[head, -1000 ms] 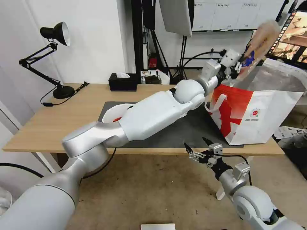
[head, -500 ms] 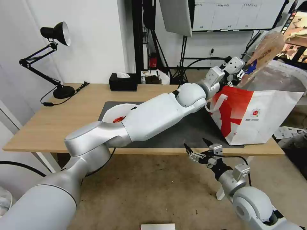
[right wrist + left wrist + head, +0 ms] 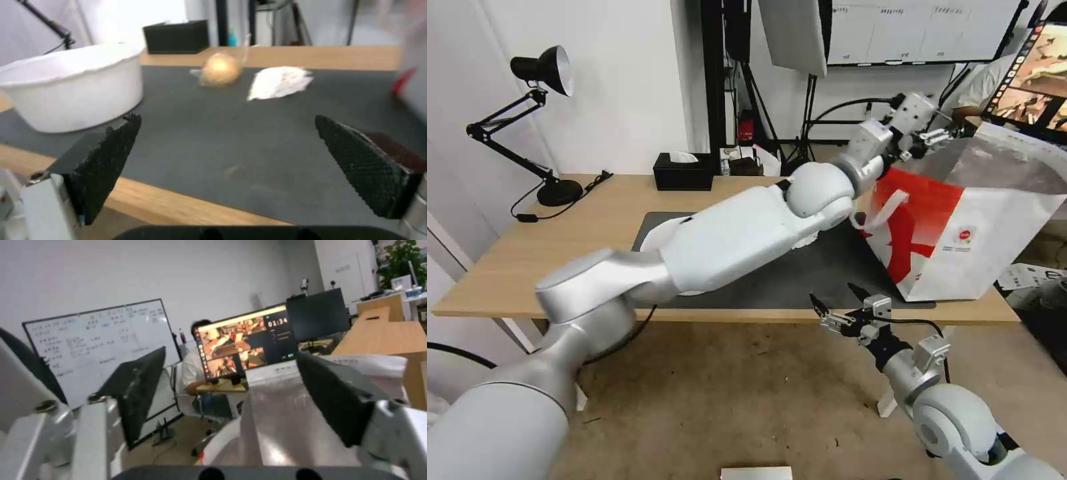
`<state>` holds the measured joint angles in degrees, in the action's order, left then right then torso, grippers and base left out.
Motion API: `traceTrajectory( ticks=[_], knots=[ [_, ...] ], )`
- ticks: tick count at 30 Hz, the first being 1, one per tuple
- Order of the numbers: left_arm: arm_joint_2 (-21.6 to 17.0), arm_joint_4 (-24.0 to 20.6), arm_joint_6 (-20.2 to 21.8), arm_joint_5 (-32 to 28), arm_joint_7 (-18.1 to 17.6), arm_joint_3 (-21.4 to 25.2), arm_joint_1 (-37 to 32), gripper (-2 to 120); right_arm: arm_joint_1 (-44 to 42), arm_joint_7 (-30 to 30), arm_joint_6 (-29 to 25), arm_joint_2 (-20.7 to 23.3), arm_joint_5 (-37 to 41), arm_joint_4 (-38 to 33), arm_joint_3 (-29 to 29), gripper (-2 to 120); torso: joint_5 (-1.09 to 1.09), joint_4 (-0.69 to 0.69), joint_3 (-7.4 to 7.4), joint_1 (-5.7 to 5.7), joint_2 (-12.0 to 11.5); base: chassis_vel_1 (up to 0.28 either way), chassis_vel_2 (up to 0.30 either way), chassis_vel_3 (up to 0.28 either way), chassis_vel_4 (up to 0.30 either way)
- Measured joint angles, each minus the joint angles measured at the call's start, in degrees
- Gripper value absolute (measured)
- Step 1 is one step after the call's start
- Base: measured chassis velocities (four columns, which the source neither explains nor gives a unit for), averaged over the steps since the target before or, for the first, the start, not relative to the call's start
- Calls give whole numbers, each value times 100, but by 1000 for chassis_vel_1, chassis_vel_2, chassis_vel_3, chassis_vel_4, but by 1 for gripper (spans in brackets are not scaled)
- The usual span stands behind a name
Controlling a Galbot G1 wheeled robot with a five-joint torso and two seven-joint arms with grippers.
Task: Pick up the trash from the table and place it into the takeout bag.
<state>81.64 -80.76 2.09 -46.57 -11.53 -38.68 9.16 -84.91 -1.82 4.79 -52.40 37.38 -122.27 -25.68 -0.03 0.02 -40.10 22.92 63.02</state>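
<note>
My left arm reaches across the table point(image 3: 554, 253), and its gripper point(image 3: 939, 137) hangs open and empty over the near rim of the takeout bag point(image 3: 960, 233). In the left wrist view the left gripper point(image 3: 231, 355) has the bag's foil lining point(image 3: 289, 426) below its spread fingers. Just above the table's front edge, my right gripper point(image 3: 834, 297) is open and holds nothing. Beyond the right gripper point(image 3: 227, 118) lie a white bowl point(image 3: 75, 86), a beige wrapped ball point(image 3: 220, 68) and a crumpled white tissue point(image 3: 280, 81) on the dark mat point(image 3: 222, 133). In the head view my left arm hides most of the bowl point(image 3: 657, 233).
A black tissue box point(image 3: 684, 171) and a black desk lamp point(image 3: 544, 120) stand at the table's back. Light stands, a whiteboard and a monitor point(image 3: 1037, 73) are behind the bag. The bag fills the table's right end.
The clear wrapper that my left gripper held above the bag is gone from it, and the gripper now stands open. The right arm has stayed put.
</note>
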Motion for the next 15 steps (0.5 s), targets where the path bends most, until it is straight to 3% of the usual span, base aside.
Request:
traceTrajectory(
  ticks=[2, 3, 5, 7, 9, 11, 12, 15],
  knots=[
    [-632, -652, 123, -135, -152, 36, -283, 95, -193, -45, -2, -51, 36, -151, -246, 100, 3, -9, 1, -2, 0, 0, 0, 0, 0],
    [-982, -965, 161, -159, -244, 78, -493, 98, -203, -85, -3, -54, 63, -190, -270, 100, 2, -6, 1, -1, 1, 0, 0, 0, 0],
    [-1186, -1155, 181, -166, -299, 113, -647, 99, -208, -105, -5, -58, 78, -210, -286, 100, 1, -3, 0, -1, 0, 0, 0, 0, 0],
    [-1913, -1849, 249, -163, -449, 402, -1403, 100, -259, -145, -55, -76, 98, -252, -353, 100, -3, 5, -1, 1, 0, 0, 0, 0, 0],
    [-2072, -1994, 258, -148, -461, 506, -1614, 100, -277, -151, -79, -80, 98, -258, -367, 100, -3, 3, 0, 1, 0, 0, 0, 0, 0],
    [-2759, -2598, 273, 49, -452, 1262, -2602, 100, -342, -197, -170, -77, 96, -280, -405, 100, 1, -4, 1, -1, 0, 0, 0, 0, 0],
    [-2759, -2598, 273, 49, -452, 1262, -2602, 100, -342, -197, -170, -77, 96, -280, -405, 100, 1, -4, 1, -1, 0, 0, 0, 0, 0],
    [-3304, -3198, 274, 338, -231, 2484, -4162, 100, -399, -257, -232, -35, 76, -351, -430, 100, -4, -1, 0, -1, 0, 0, 0, 0, 0]
  ],
)
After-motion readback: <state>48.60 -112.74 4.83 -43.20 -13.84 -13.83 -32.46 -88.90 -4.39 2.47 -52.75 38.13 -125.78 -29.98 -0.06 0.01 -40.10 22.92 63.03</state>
